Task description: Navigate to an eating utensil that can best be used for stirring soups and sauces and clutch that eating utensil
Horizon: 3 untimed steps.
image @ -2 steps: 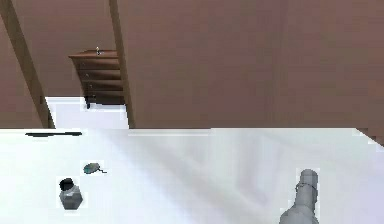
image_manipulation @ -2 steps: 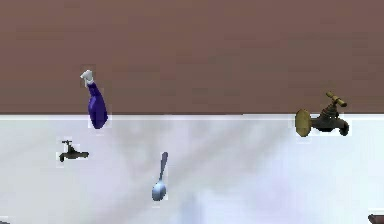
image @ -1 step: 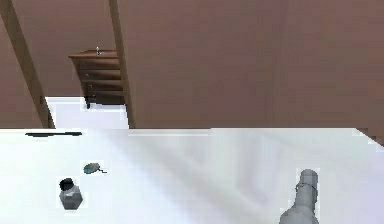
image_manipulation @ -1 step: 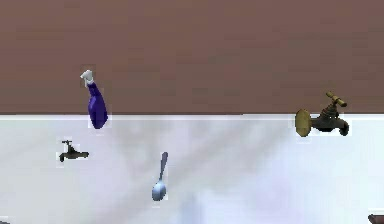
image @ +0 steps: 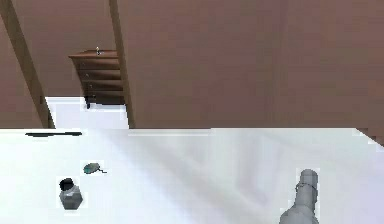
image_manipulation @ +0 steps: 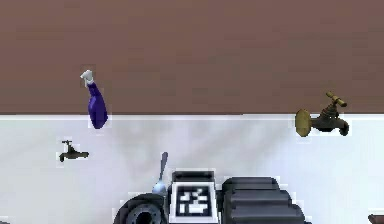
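A thin grey spoon (image_manipulation: pixel 161 174) lies on the white tabletop (image_manipulation: pixel 250 150) in the arm side view, its handle pointing away and its bowl toward the bottom. The gripper (image_manipulation: pixel 148 207) shows at the bottom edge as a dark body, left of a white square with black marks (image_manipulation: pixel 195 200). The spoon's bowl end sits right at the gripper's far end. I cannot tell whether the gripper holds anything.
On the same table stand a purple spray bottle (image_manipulation: pixel 95 102), a small dark object (image_manipulation: pixel 70 152) and a brass tap (image_manipulation: pixel 322 118) before a brown wall. The forward view has a dark-capped jar (image: pixel 70 194), a grey bottle (image: pixel 300 203), a small green thing (image: pixel 93 167) and a wooden dresser (image: pixel 101 76) beyond.
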Tool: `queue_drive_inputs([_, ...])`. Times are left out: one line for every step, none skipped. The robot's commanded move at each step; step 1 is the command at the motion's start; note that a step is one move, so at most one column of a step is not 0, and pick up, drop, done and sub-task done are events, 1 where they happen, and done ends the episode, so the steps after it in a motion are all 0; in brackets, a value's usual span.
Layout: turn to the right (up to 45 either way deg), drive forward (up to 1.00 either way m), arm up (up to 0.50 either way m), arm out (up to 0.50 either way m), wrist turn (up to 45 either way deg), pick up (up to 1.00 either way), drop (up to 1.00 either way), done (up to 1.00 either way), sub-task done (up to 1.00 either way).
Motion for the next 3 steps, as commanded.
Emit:
queue_drive_inputs([0.0,0.00,0.00,0.06,0.0,0.00,0.00,0.00,0.00])
queue_drive_inputs([0.0,0.00,0.00,0.00,45.0,0.00,0.00,0.00,0.00])
queue_drive_inputs([0.0,0.00,0.00,0.00,45.0,0.00,0.00,0.00,0.00])
